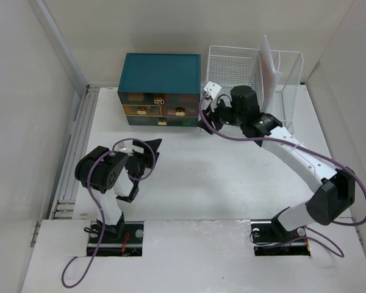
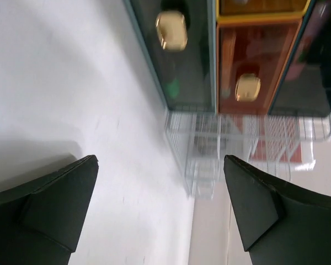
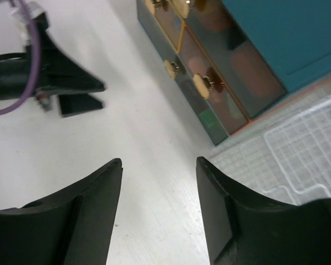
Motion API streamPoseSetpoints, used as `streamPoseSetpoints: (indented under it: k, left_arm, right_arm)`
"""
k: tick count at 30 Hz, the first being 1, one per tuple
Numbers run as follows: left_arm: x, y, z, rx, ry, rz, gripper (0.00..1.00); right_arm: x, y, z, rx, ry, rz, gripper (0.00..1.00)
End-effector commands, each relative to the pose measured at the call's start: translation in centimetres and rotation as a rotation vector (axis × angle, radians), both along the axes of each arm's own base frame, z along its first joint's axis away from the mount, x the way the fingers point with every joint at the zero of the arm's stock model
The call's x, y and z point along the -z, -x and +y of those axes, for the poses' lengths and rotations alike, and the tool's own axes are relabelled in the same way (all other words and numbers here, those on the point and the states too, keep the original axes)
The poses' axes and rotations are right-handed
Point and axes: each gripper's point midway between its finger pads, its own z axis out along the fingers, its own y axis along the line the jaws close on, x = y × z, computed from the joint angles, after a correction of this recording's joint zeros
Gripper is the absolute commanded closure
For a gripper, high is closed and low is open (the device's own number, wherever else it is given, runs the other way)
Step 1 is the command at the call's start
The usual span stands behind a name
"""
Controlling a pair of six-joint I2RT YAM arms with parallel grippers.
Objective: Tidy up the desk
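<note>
The desk (image 1: 232, 183), a wide white tabletop, fills the middle of the top view, with pale grooved rails (image 1: 73, 159) along its left side. At its upper edge a teal drawer chest (image 1: 160, 76) with gold handles stands, and just to the right of it a white wire-mesh rack (image 1: 232, 67) with white sheets (image 1: 267, 61) upright inside. The left gripper (image 2: 160, 207) hangs low over the bare tabletop in the left part of the top view; its jaws stand wide apart and nothing is between them. The right gripper (image 3: 159, 204) is near the lower right corner of the chest, its jaws also apart, with only the white surface visible between the two fingers. Neither gripper touches the chest or the rack.
</note>
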Motion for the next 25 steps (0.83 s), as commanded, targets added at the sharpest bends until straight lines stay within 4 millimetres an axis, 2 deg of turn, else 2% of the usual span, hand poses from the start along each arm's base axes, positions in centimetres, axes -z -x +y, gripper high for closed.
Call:
streamPoseSetpoints:
  k: [1, 2, 3, 4, 5, 6, 7, 8, 9, 10, 11, 12, 13, 14, 15, 16, 17, 18, 20, 21, 22, 23, 24, 25]
  left_arm:
    - [-8.5, 4.4, -0.9, 0.102, 0.096, -0.336, 0.00]
    - [-8.9, 5.0, -0.8, 0.113, 0.073, -0.359, 0.00]
    - [-10.3, 5.6, -0.8, 0.125, 0.075, -0.401, 0.00]
    - [-10.9, 6.0, -1.3, 0.158, 0.067, -0.421, 0.00]
    - [-10.0, 5.8, -1.7, 0.182, 0.033, -0.386, 0.00]
    - [-12.0, 5.9, -2.0, 0.202, -0.011, -0.459, 0.00]
    - [-12.3, 5.6, -2.5, 0.226, -0.050, -0.460, 0.00]
    - [-14.7, 4.7, -3.7, 0.258, -0.091, -0.515, 0.00]
    - [-11.9, 3.9, -4.4, 0.292, -0.193, -0.376, 0.00]
    - [-15.2, 4.0, -4.4, 0.287, -0.327, -0.484, 0.00]
    - [-16.5, 4.0, -4.8, 0.268, -0.402, -0.498, 0.00]
    - [-18.0, 3.7, -5.1, 0.271, -0.478, -0.490, 0.00]
    - [-20.8, 4.4, -4.7, 0.244, -0.512, -0.549, 0.00]
    - [-22.0, 4.5, -4.3, 0.233, -0.600, -0.578, 0.00]
    - [-24.9, 4.6, -3.9, 0.189, -0.624, -0.610, 0.00]
    - [-24.3, 4.7, -3.5, 0.188, -0.676, -0.557, 0.00]
    - [-25.6, 5.7, -3.7, 0.183, -0.692, -0.580, 0.00]
    - [-26.2, 5.8, -3.2, 0.155, -0.748, -0.583, 0.00]
    - [-27.6, 6.6, -3.0, 0.155, -0.811, -0.575, 0.00]
    - [-28.0, 7.2, -3.5, 0.179, -0.838, -0.577, 0.00]
    - [-30.4, 7.5, -2.8, 0.136, -0.860, -0.585, 0.00]
    - [-29.2, 7.7, -2.6, 0.168, -0.950, -0.535, 0.00]
    - [-29.7, 8.5, -3.0, 0.188, -0.973, -0.539, 0.00]
    - [-30.1, 8.7, -2.4, 0.171, -1.005, -0.520, 0.00]
  right_arm:
    - [-4.5, -1.0, -2.0, 0.100, -0.023, -0.099, 0.37]
    - [-4.9, -1.2, -2.4, 0.117, -0.006, -0.111, 0.29]
    - [-5.4, -1.4, -3.0, 0.153, -0.002, -0.129, 0.18]
    - [-6.1, -1.4, -3.5, 0.186, -0.001, -0.152, 0.13]
    - [-6.5, -1.7, -4.3, 0.231, 0.007, -0.167, 0.11]
    - [-6.9, -1.8, -4.7, 0.241, 0.013, -0.194, 0.10]
    - [-8.0, -1.4, -5.4, 0.270, -0.003, -0.226, 0.09]
    - [-8.6, -1.4, -6.0, 0.309, -0.005, -0.251, 0.09]
    - [-9.1, -1.4, -6.7, 0.357, -0.032, -0.254, 0.05]
    - [-9.4, -1.4, -7.4, 0.422, -0.082, -0.242, 0.03]
    - [-10.6, -0.7, -8.2, 0.461, -0.114, -0.263, 0.00]
    - [-10.9, -0.8, -9.6, 0.528, -0.108, -0.279, 0.00]
    - [-11.0, -0.8, -10.4, 0.573, -0.126, -0.286, 0.00]
    - [-11.8, -0.3, -11.5, 0.628, -0.161, -0.288, 0.00]
    - [-11.8, -0.3, -12.6, 0.678, -0.156, -0.297, 0.00]
    - [-12.0, 0.0, -13.1, 0.700, -0.171, -0.295, 0.00]
    - [-11.5, 0.3, -13.5, 0.717, -0.171, -0.288, 0.00]
    - [-12.5, 1.1, -14.4, 0.729, -0.214, -0.305, 0.00]
    - [-12.0, 1.5, -15.9, 0.749, -0.218, -0.312, 0.00]
    - [-12.7, 2.5, -16.9, 0.754, -0.242, -0.334, 0.00]
    - [-12.8, 3.0, -16.9, 0.714, -0.259, -0.340, 0.00]
    - [-12.7, 3.1, -18.0, 0.723, -0.244, -0.367, 0.00]
    - [-11.3, 3.3, -18.2, 0.715, -0.234, -0.357, 0.00]
    - [-11.7, 4.1, -18.7, 0.710, -0.258, -0.368, 0.00]
